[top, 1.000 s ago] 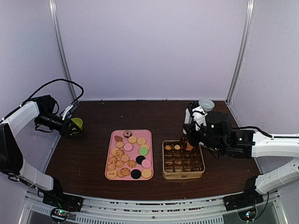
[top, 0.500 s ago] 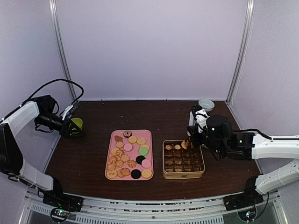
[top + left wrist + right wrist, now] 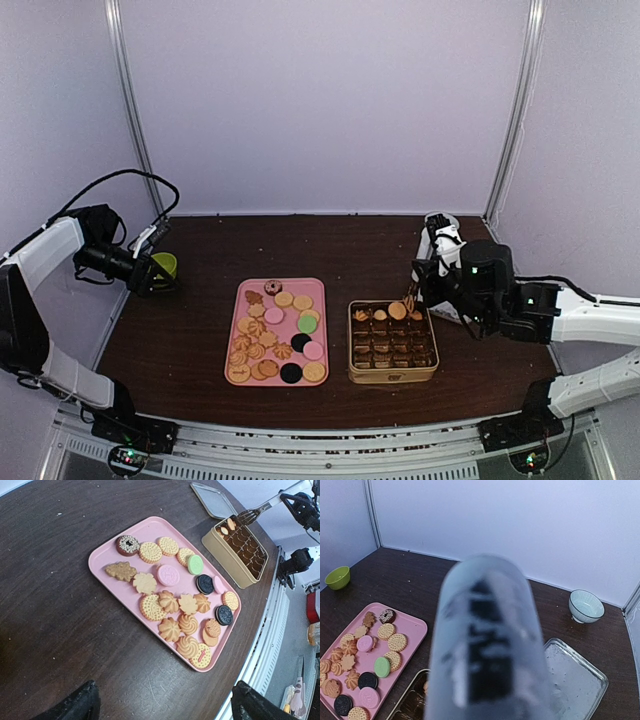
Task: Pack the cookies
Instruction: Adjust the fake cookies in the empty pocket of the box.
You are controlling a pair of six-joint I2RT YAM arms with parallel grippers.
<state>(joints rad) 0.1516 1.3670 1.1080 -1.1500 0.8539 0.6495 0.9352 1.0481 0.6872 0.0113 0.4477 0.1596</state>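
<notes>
On the dark table (image 3: pixel 190 340) the biggest thing I work from is the pink tray (image 3: pixel 102 560). Most of the cookies (image 3: pixel 167 601) lie flat on it in loose rows, tan ones with a few pink, black and green discs. Just right of the tray stands the gold tin (image 3: pixel 392 376), its inside split into small cells. Only its far row holds a few cookies, and the other cells look bare. Its lid (image 3: pixel 575 680) lies on the table at the tin's right side.

My right gripper (image 3: pixel 432 268) is clamped on the handle of the metal tongs (image 3: pixel 260 511), whose tips hang over the tin's far right corner. I cannot tell whether a cookie sits between the tips, because they are too small in every view and my wrist camera shows mostly the blurred handle. My left gripper (image 3: pixel 165 706) stands wide apart and holds nothing, well off to the left near the green bowl (image 3: pixel 337 576).

To do this step well, I judge I should bring the tips straight down over a free cell beside the filled ones. They should go low enough that a cookie drops flat and not on a divider. Then I ease my squeeze only slightly, so the tongs spread without slipping from me. Last, I lift clear of the tin wall before swinging to the tray.
</notes>
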